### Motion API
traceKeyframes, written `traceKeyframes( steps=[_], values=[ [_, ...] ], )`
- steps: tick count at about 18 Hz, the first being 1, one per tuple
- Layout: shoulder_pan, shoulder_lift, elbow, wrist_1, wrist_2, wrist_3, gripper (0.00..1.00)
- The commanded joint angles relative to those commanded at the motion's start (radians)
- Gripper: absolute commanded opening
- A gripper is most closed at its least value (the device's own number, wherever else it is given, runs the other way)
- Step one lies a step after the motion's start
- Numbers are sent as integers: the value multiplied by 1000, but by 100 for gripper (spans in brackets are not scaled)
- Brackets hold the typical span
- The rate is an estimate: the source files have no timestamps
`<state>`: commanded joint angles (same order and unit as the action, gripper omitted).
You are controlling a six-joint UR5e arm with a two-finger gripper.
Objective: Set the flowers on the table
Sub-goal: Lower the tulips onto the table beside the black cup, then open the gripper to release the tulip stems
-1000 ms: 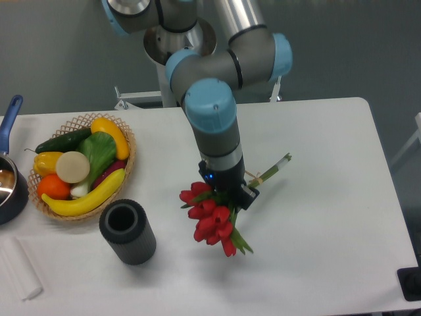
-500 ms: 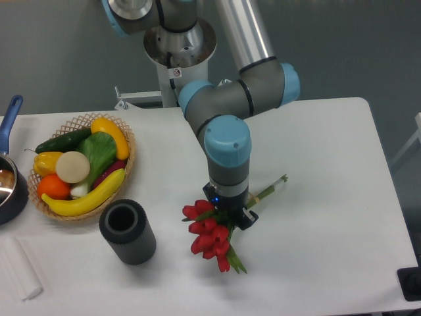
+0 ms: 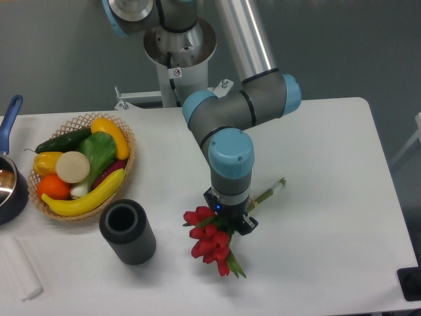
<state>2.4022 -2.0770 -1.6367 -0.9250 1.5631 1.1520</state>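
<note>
Though small stickers show on the arm base, no readable writing anywhere.

Far left: pot [image 3: 9, 187] with blue handle, cut off by the frame edge, just beside the basket [image 3: 84, 164]. Below it, at the near-left corner, a white block [image 3: 21, 268]. Basket near the table's [image 3: 329, 217] left and back edges, holding cucumber, yellow pepper, orange, banana, greens and a pale round piece. Just in front of it, apart from the rim, a dark cylinder [image 3: 127, 231], upright, open mouth up.

Mid-table: flowers [image 3: 212, 238] low over or on the white top, contact not clear; red heads toward the near edge, stems running up and right to a cut end behind the wrist. Long axis diagonal, near-left to far-right. Gripper [image 3: 227, 220] pointing straight down, closed around the stems just above the heads; fingers mostly hidden by wrist and blooms. Heads well apart from the cylinder, with bare white between, and a strip of table between them and the near edge.

Right: wide bare table out to the rounded far-right corner. Dark object [image 3: 410, 283] cut off at the frame's lower right.
</note>
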Motion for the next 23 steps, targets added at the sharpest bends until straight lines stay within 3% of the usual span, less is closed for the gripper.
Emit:
traceKeyframes(
  steps=[8, 10, 12, 13, 14, 16, 19, 23],
  values=[
    [-9, -14, -3, 0, 0, -8, 47],
    [-11, -17, -3, 0, 0, -6, 64],
    [-11, -15, 0, 2, 0, -6, 72],
    [-9, -12, 0, 2, 0, -6, 80],
    [-9, -8, 0, 2, 2, -3, 98],
    [-9, 0, 6, 2, 0, -3, 100],
    [3, 55, 12, 3, -8, 5, 100],
    [23, 112, 61, -9, -6, 2, 100]
  ],
)
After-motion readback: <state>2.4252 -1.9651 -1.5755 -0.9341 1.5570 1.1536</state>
